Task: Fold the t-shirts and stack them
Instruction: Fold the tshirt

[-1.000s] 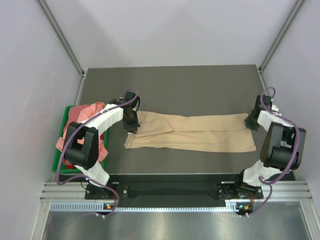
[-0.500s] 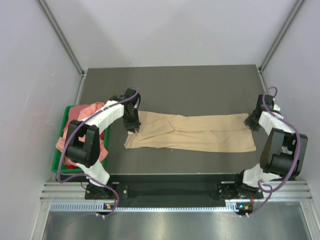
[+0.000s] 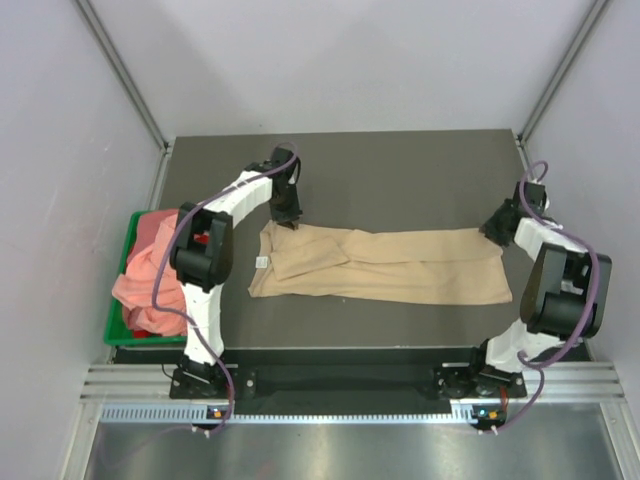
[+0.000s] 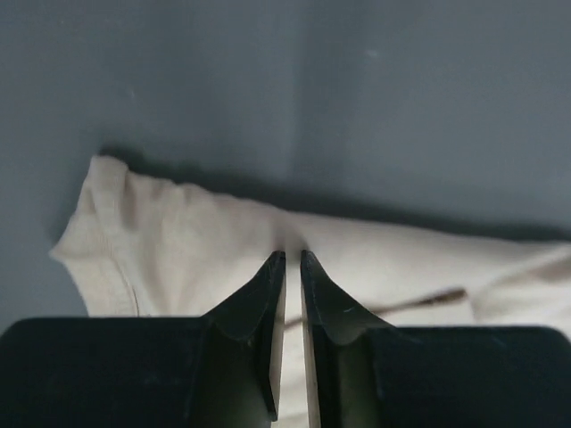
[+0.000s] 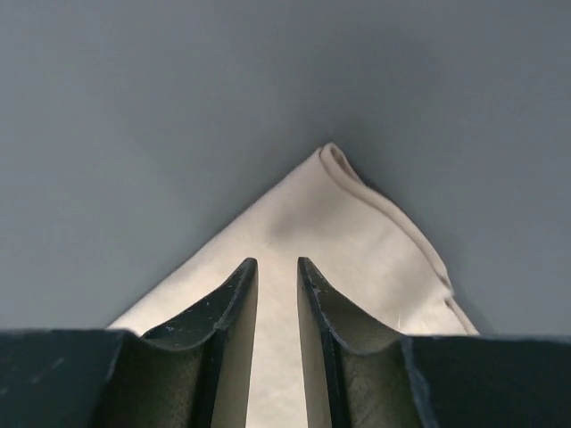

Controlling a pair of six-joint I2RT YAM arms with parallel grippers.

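Note:
The tan t-shirt lies as a long folded strip across the table, with its small white neck label showing at the left end. My left gripper sits at the strip's far left edge. In the left wrist view the left gripper is shut, with nothing held, just above the tan cloth. My right gripper is at the far right corner. In the right wrist view the right gripper is partly open at that corner of the cloth. Salmon-pink t-shirts are heaped at the left.
A green plastic bin stands off the table's left edge and holds the pink heap. Dark table surface stretches behind the shirt. Grey walls and metal posts enclose the far side and both sides.
My left gripper moved toward the far side and to the right, now at the shirt's far edge. My right gripper moved slightly farther back. The shirt's left end spread and the label came into view.

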